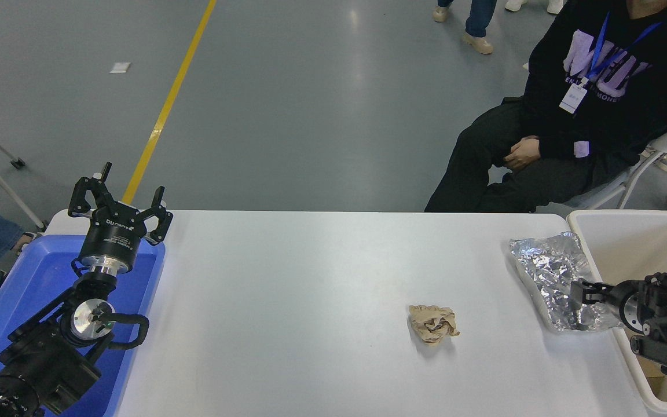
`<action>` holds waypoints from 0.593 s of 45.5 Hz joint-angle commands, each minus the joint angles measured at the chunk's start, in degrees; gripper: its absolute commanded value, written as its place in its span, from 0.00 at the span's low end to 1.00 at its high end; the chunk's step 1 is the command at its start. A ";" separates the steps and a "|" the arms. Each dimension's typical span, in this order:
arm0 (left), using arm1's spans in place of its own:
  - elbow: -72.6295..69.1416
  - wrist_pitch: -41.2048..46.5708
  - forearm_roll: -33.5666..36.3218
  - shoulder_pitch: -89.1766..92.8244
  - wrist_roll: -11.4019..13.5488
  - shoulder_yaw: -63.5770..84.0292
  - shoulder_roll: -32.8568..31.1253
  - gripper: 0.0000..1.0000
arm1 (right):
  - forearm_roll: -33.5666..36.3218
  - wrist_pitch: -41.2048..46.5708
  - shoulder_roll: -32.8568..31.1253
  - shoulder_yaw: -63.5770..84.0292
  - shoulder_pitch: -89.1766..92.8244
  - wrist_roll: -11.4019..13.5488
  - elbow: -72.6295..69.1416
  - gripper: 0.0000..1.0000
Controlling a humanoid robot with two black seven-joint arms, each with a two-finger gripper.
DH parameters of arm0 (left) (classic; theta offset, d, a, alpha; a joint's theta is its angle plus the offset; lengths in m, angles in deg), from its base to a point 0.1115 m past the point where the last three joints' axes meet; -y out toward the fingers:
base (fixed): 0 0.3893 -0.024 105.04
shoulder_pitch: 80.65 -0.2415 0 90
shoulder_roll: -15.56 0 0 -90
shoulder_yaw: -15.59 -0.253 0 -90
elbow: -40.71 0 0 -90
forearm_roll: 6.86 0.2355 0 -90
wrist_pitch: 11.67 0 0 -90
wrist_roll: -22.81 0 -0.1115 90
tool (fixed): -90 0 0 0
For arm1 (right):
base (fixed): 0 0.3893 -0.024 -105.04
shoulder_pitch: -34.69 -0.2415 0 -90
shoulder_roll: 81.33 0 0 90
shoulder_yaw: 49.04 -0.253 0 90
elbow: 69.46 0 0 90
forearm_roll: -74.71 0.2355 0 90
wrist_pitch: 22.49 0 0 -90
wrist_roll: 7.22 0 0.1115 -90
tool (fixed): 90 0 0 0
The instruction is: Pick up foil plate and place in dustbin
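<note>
The foil plate [546,265], shiny and wrinkled, lies on the white table [310,278] at the far right, against the left wall of the dustbin [623,216]. The dustbin is cream-white and runs off the right edge. My right gripper [580,293] reaches in from the right across the bin's rim and lies over the near right part of the foil plate. I see it side-on, so its opening is unclear. My left gripper [119,200] is open and empty, parked at the lower left above the blue tray.
A crumpled brown paper wad [433,324] lies on the table left of the foil plate. A blue tray [21,289] sits under the left arm. A person [576,116] sits beyond the far right corner. A brown scrap [652,370] lies in the bin.
</note>
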State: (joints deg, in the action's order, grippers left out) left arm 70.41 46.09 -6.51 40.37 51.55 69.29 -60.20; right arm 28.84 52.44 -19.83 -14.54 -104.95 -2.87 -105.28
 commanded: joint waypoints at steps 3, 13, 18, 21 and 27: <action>0.00 0.07 0.00 0.00 0.00 0.00 0.00 0.98 | 0.51 0.30 1.25 -5.58 1.21 0.13 0.05 1.00; 0.00 -0.02 0.00 -0.08 0.00 0.00 0.00 0.98 | 1.82 0.30 1.08 -5.94 2.52 0.31 1.02 0.91; 0.00 -0.02 0.00 -0.08 0.00 0.00 0.00 0.98 | 2.53 0.30 0.99 -5.58 2.79 0.31 1.72 0.89; 0.00 -0.02 0.00 -0.09 0.00 0.00 0.00 0.98 | 2.53 0.30 0.99 -5.58 2.88 0.31 1.90 0.89; 0.00 0.07 0.00 -0.09 0.00 0.00 0.00 0.98 | 2.62 0.39 1.08 -5.50 3.23 0.31 1.90 0.89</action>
State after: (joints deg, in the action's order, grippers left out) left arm 70.41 46.09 -6.52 40.32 51.55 69.29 -60.19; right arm 30.87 52.75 -18.83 -19.84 -102.50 -2.59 -103.89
